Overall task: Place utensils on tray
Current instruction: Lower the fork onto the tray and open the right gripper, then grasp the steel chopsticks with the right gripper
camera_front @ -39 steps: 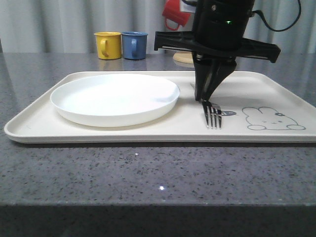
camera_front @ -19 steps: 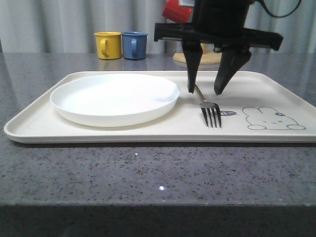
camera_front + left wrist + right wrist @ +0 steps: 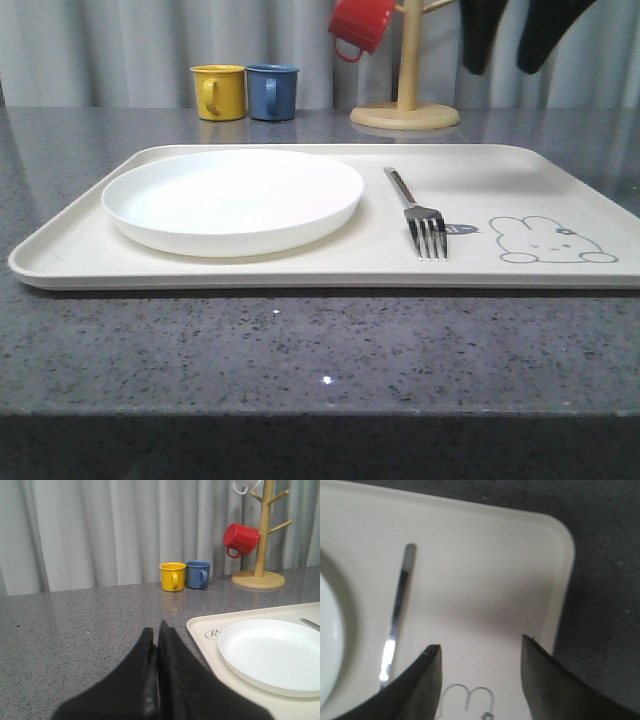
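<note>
While your right end effector (image 3: 510, 35) hangs high above the tray (image 3: 300, 270) with fingers spread wide and nothing between them, the fork (image 3: 420, 215) lies flat on the tray, between the plate (image 3: 232, 198) and the rabbit drawing (image 3: 550, 241). Your left end effector (image 3: 157, 645) is pressed closed and empty, above the counter (image 3: 75, 625) beside the tray's left edge.

Bare tray (image 3: 300, 262) between plate (image 3: 233, 197) and fork (image 3: 424, 221)
</note>
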### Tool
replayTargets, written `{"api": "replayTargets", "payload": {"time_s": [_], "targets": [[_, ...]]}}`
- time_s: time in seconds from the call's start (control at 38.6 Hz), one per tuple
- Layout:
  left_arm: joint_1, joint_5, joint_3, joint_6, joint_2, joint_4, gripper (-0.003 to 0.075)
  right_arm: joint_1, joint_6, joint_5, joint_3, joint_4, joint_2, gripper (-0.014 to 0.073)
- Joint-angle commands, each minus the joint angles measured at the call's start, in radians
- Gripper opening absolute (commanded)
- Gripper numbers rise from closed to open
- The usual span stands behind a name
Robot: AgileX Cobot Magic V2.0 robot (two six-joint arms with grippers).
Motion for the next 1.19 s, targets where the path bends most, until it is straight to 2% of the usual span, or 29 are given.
{"api": "replayTargets", "payload": {"time_s": [0.0, 0.26, 0.36, 0.54, 0.85, 1.04, 1.17], "targets": [[0.002, -0.080, -0.025, -0.010, -0.014, -0.011, -0.0018, -0.082, -0.074, 0.105, 0.024, -0.044, -0.098, 0.0393], [0.002, -0.080, -0.025, -0.010, -0.014, -0.011, -0.0018, -0.346, -0.205, 0.096, 0.217, -0.044, -0.159, 0.0391], [0.002, -0.080, -0.025, -0.010, -0.014, -0.011, -0.0018, -0.406, -0.257, 0.035, 0.289, -0.019, -0.159, 0.0391], [0.002, -0.080, -0.025, -0.010, -0.014, -0.011, -0.0018, -0.429, -0.301, -0.075, 0.369, -0.005, -0.153, 0.0390], [0.002, -0.080, -0.025, -0.010, -0.014, -0.011, -0.0018, -0.429, -0.303, -0.089, 0.375, 0.018, -0.056, 0.0385], [0.002, -0.080, -0.025, -0.010, -0.014, -0.011, -0.0018, -0.429, -0.303, -0.086, 0.375, 0.026, -0.034, 0.0248], [0.002, -0.080, -0.025, -0.010, -0.014, -0.011, -0.0018, -0.429, -0.303, -0.077, 0.375, 0.026, -0.034, 0.0099]]}}
